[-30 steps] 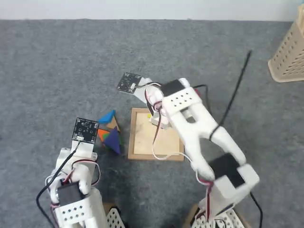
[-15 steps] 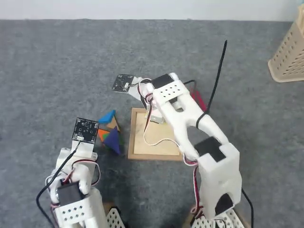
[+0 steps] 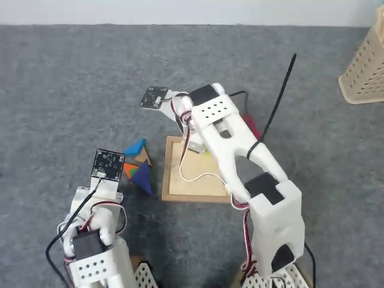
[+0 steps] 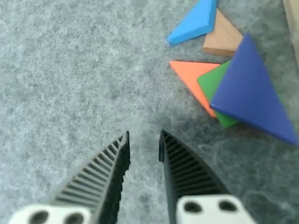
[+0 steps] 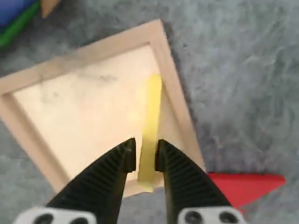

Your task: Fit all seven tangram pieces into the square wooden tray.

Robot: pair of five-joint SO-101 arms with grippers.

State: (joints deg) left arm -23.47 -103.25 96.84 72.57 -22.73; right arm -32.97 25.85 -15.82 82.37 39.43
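Note:
The square wooden tray [image 3: 165,175] lies on grey carpet mid-table. My right gripper [image 5: 145,145] hangs over the tray's [image 5: 84,107] inside, close to one rim, part open around a thin yellow piece [image 5: 153,100] that stands on edge. A red piece [image 5: 245,186] lies on the carpet just outside that rim, half hidden by the right arm in the high view [image 3: 254,127]. Beside the tray lie a light blue piece [image 4: 196,23], a wooden one [image 4: 223,41], and overlapping orange [image 4: 189,77], green [image 4: 212,84] and dark blue [image 4: 250,93] pieces. My left gripper [image 4: 143,140] is open over bare carpet short of them.
A beige perforated container [image 3: 366,66] stands at the far right edge. A black cable [image 3: 282,90] rises off the right arm. Both arm bases stand at the near edge, and open carpet stretches to the far left.
The right arm has swung slightly left and farther out, its fingers opening a little around the yellow piece. The left arm and the loose pieces have stayed put.

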